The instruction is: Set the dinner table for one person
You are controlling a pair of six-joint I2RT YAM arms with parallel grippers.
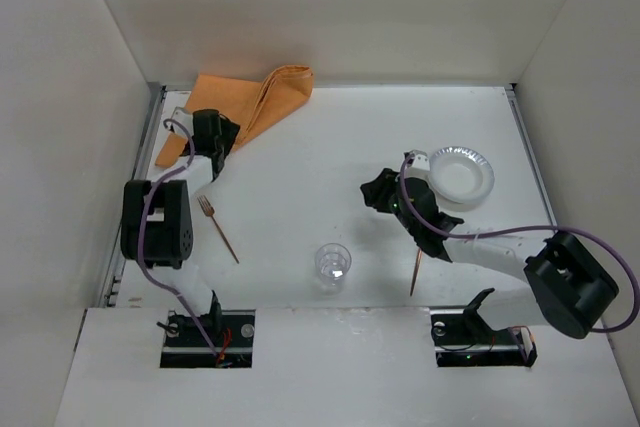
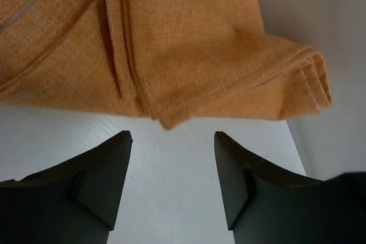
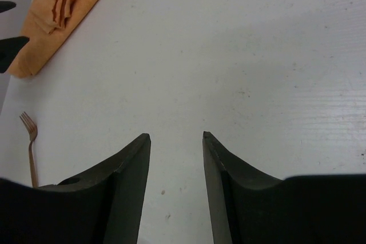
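The white dinner table (image 1: 300,167) carries a folded orange cloth mat (image 1: 250,102) at the far left, a copper fork (image 1: 217,229), a clear glass (image 1: 332,265), a silver-rimmed white plate (image 1: 461,175) and a thin copper utensil (image 1: 416,272) partly under the right arm. My left gripper (image 1: 228,135) is open and empty, low over the table at the mat's near edge; the mat (image 2: 171,44) lies just beyond its tips (image 2: 171,138). My right gripper (image 1: 372,192) is open and empty, left of the plate. It (image 3: 176,135) faces bare table, with the fork (image 3: 30,147) and the mat (image 3: 57,15) beyond.
Metal rails run along the table's left edge (image 1: 152,137) and right edge (image 1: 525,137). White walls close in the back and both sides. The arms' bases sit on the near ledge (image 1: 340,347).
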